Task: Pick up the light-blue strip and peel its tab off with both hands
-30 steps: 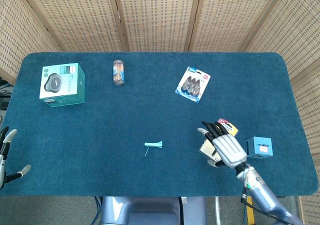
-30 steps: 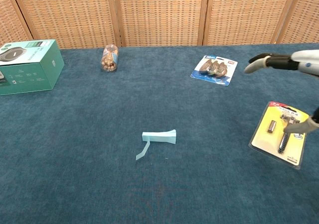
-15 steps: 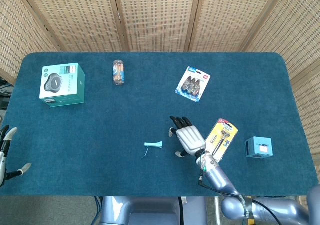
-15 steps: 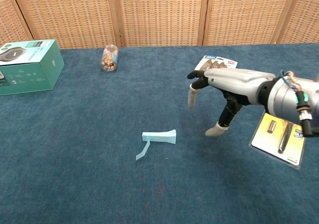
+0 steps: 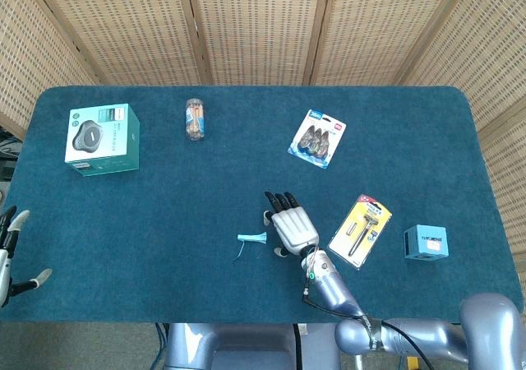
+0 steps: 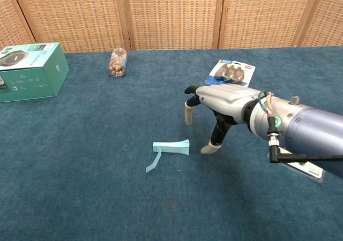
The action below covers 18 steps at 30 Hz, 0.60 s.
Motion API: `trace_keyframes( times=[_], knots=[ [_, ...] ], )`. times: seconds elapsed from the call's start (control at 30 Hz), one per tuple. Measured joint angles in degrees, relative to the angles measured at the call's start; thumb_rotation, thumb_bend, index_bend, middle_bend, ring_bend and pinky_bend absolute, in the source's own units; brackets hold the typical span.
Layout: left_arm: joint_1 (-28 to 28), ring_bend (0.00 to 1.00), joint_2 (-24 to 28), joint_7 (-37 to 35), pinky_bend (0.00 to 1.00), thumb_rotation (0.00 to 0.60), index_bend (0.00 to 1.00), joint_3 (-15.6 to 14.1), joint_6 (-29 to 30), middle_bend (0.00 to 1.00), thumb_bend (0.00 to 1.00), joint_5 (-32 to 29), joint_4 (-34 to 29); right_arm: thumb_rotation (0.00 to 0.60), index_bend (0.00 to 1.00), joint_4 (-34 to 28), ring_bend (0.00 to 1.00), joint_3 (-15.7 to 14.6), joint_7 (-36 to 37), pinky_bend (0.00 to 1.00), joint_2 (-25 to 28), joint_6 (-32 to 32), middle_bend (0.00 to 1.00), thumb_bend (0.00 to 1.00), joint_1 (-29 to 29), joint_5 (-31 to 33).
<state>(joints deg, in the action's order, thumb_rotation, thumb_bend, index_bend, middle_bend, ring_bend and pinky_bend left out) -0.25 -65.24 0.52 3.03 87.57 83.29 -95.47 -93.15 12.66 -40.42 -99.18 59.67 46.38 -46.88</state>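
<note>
The light-blue strip [image 6: 171, 147] is seen lying flat near the middle of the bench's [image 5: 246, 164] front edge, its tab trailing loose, while the right robot hand [image 6: 214, 111], spread and empty, is held just beside it, apparently for a pinch.

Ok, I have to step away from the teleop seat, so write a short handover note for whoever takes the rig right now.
Right hand: open, holding nothing, fingers spread just right of the light-blue strip, not touching it.
Left hand: open, at the table's near left edge, far from the strip.
Strip: lies flat on the blue table, near the front centre, its thin tab curling off toward the near left.
Done: nothing yet; strip not lifted, tab still attached.
Left: grip the strip, lift it, bring the left hand in, peel the tab.
</note>
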Motion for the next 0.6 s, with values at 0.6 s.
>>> trace_keyframes(
  times=[0.6],
  knots=[
    [-0.39,0.0,0.07,-0.45,0.0,0.6,0.0,0.3,-0.87,0.0,0.0,-1.26,0.06,0.6,0.39,6.13,0.0,0.91,-2.08,0.0,-6.46,0.22,0.0,0.22,4.26,5.13]
  ],
)
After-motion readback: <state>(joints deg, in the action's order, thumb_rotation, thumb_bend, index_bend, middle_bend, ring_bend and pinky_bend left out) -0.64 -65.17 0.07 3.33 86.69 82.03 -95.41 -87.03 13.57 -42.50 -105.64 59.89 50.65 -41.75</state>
